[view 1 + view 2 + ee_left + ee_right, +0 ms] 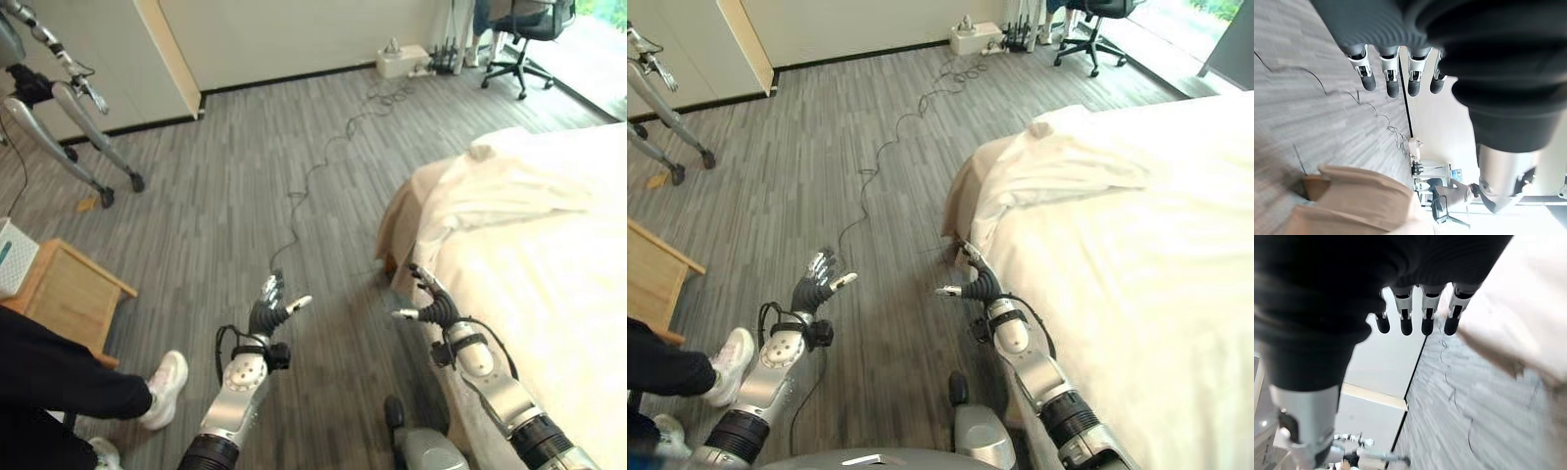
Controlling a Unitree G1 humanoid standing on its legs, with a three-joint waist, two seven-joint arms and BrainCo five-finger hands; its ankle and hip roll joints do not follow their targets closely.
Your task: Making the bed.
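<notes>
**Both hands open and empty at the corner of the unmade bed**

Left to right: a seated person's leg and shoe (pixel 162 377) lie close beside the robot's left arm, in front of a low wooden cabinet (pixel 69 289). A wide outward swing of that arm could strike them. The left hand (pixel 269 311) is raised over the bare floor (pixel 225 196), fingers straight and spread, thumb held apart, holding nothing. A thin cable (pixel 313 176) trails across the floor toward the white box at the far wall and could snag a foot on a forward step. The right hand (pixel 431 304) hovers just beside the bed's near corner, fingers extended, thumb splayed, also empty. The cream duvet (pixel 509 186) lies bunched and folded back at that corner of the bed (pixel 549 294). A shallow pinch there would probably slip off or drag the sheet beneath along with it.
</notes>
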